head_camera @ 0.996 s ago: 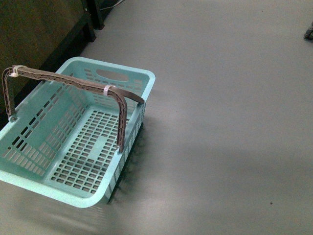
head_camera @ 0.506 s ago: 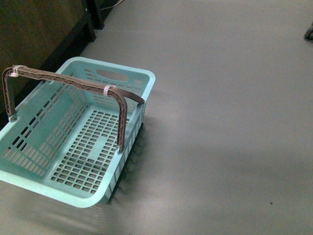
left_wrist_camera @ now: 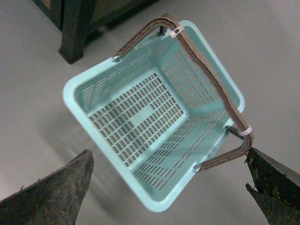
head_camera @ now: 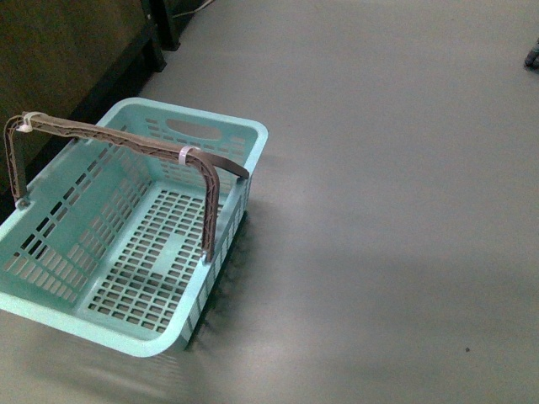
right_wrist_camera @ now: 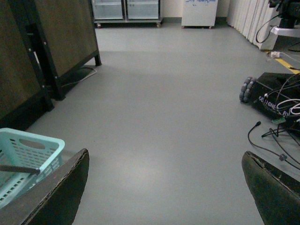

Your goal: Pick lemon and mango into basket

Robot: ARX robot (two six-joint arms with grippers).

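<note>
My left gripper (left_wrist_camera: 168,154) hangs over the basket (head_camera: 253,139), its two dark fingers (left_wrist_camera: 51,197) spread well apart and grasping nothing. My right gripper (right_wrist_camera: 165,154) is likewise released, both of its fingers (right_wrist_camera: 56,197) flared wide above bare grey floor (head_camera: 379,168), with one corner of the basket showing just beside one finger. From my front camera, the pale aqua basket sits on the floor at about 8 o'clock, its slotted bottom open to view from end to end. Its brown handle (head_camera: 126,139) stands upright across the middle, and a white tie (head_camera: 185,154) is wrapped near the handle's bend. A dark cabinet (head_camera: 59,50) rises at 10 o'clock, close behind the basket's far corner. My right wrist camera also shows a black wheeled unit (right_wrist_camera: 269,93) and loose cables (right_wrist_camera: 276,126) lying on the floor, well apart from the basket.
</note>
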